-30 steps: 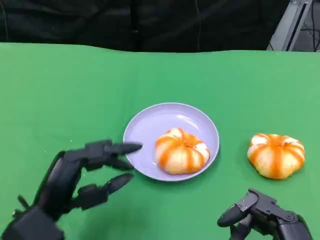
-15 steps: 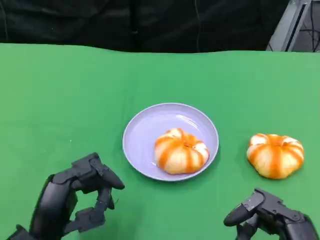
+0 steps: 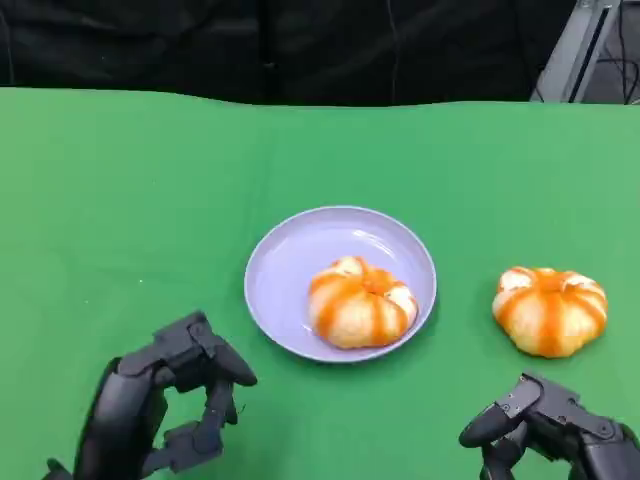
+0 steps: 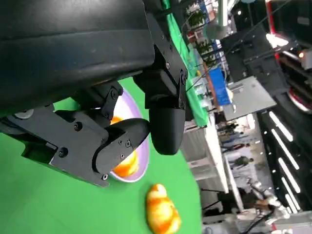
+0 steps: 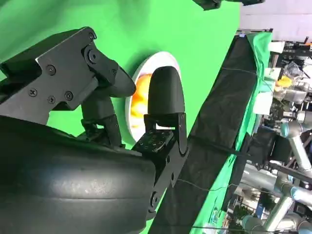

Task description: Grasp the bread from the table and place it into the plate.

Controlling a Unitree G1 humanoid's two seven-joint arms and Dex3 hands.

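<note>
An orange-striped bread [image 3: 550, 310] lies on the green table, right of the lilac plate [image 3: 290, 250]. A second striped bread [image 3: 362, 302] sits inside the plate, toward its near right side. My left hand [image 3: 160, 410] is low at the front left, well short of the plate, fingers curled in and holding nothing. At the front right my right hand [image 3: 555, 435] hovers near the table edge, in front of the loose bread, fingers apart and holding nothing. The left wrist view shows the plate [image 4: 141, 161] and the loose bread [image 4: 162, 214] beyond my curled fingers.
Green cloth covers the table, which ends at a black backdrop along the far edge. A grey metal stand [image 3: 585, 50] rises at the far right corner. Bare cloth spreads left of the plate and between both hands.
My left hand has drawn back from the plate toward the front left, and its fingers have curled in. The right hand has shifted slightly right. Both breads stay put.
</note>
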